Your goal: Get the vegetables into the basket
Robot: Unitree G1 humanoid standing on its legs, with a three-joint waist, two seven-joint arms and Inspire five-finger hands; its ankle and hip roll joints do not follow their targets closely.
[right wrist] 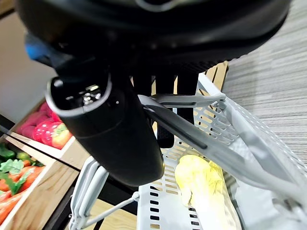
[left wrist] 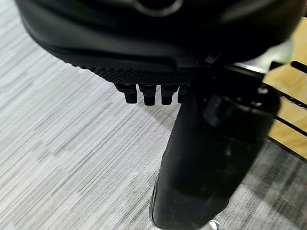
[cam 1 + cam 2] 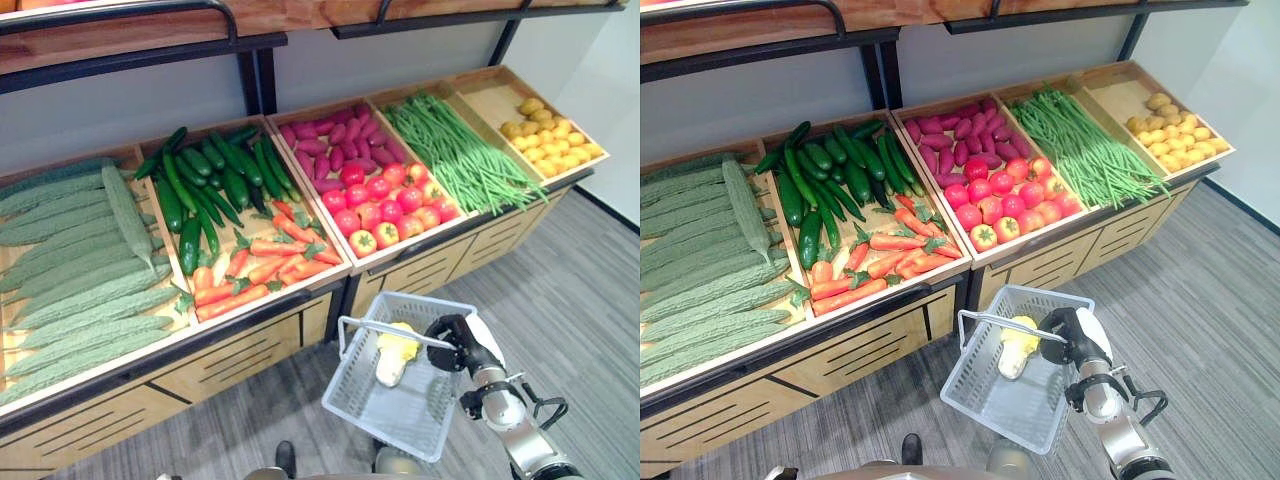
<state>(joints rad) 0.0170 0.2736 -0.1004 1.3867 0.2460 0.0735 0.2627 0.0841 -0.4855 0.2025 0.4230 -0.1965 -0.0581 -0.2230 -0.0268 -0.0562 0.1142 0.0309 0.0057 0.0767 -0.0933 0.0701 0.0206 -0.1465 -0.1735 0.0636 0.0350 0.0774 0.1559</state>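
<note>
Right robot hand (image 3: 452, 343) holds the grey basket (image 3: 385, 415) by its handle (image 1: 182, 125), fingers hooked over the bar, basket hanging low in front of the counter (image 3: 240, 355). Inside the basket lies one yellow vegetable (image 3: 394, 352), pale and leafy, looks like a small cabbage. Left robot hand (image 2: 153, 91) hangs over the floor (image 2: 62, 143) beside the counter front, fingers open, nothing in them.

Beyond the basket, on the counter, bins of vegetables: carrots (image 3: 255, 270) and cucumbers (image 3: 205, 180) to the left of the basket, tomatoes (image 3: 385, 205) and purple sweet potatoes (image 3: 335, 135) in the next bin, green beans (image 3: 460, 150) and potatoes (image 3: 550, 135) further right, bitter gourds (image 3: 80, 260) far left.

Handling guess: carrots and cucumbers stiff, light, smooth, so grip mid-length across the body. Tomatoes round, soft-skinned, need a gentle wrap. Beans thin and loose, hard to pinch singly.

The right arm is cut off at the frame edge. Vegetable's underside hidden by the mesh.
</note>
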